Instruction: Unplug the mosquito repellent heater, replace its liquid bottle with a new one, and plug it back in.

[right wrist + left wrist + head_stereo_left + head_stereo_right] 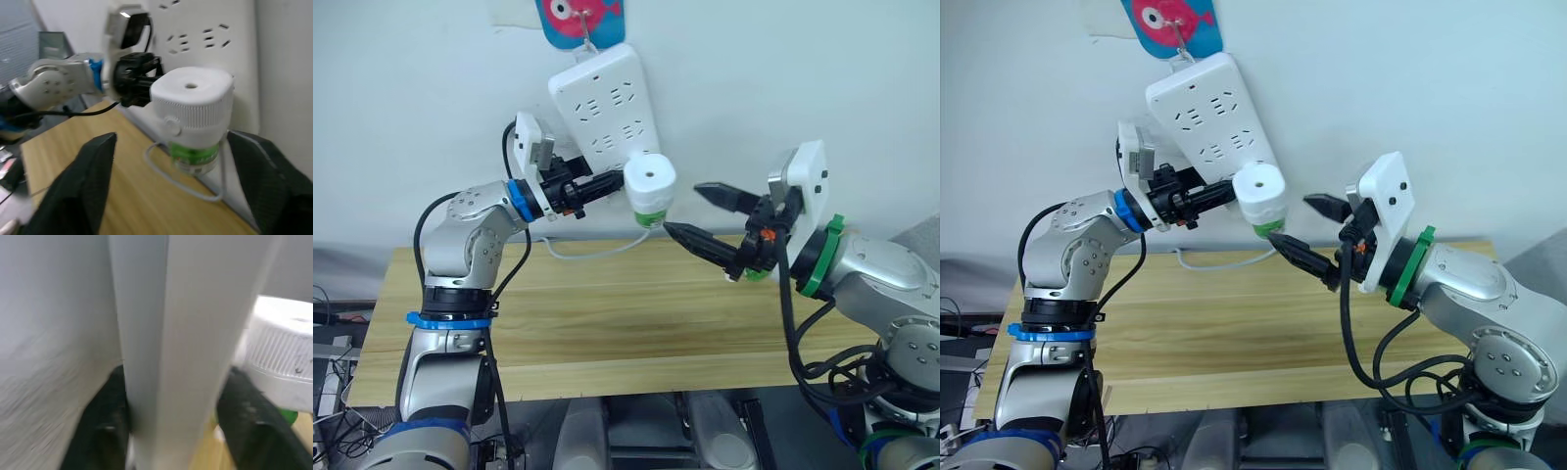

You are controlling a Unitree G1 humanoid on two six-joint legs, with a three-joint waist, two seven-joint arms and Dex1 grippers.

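Behind the light wooden table (pixel 607 323), a plain pale wall carried a long white multi-socket power strip (pixel 607 103), hung at a slant from a hook near a pink and blue fish sticker (pixel 579 18). A white cable (pixel 597 253) ran from the strip's lower end along the table's back edge.

At the left, the left gripper (pixel 602 186) was raised to the strip's lower end. In the left wrist view its two black fingers (pixel 110 431) stood one on each side of the strip's edge, close against it; whether they pressed on it could not be told.

The mosquito repellent heater (pixel 650 179), a small white rounded-square plastic unit with ribbed sides and a round dark hole in its face, sat plugged into the strip's lowest socket, just beside the left gripper. A green-labelled liquid bottle (pixel 651 215) hung from its underside, so the long axis ran down toward the table.

At the right, the right gripper (pixel 705 215) had its fingers spread wide apart, holding nothing. The heater lay straight ahead of it, between the lines of the two fingers but beyond their tips. The right gripper appeared best placed to close on the heater's sides and pull it off the strip.
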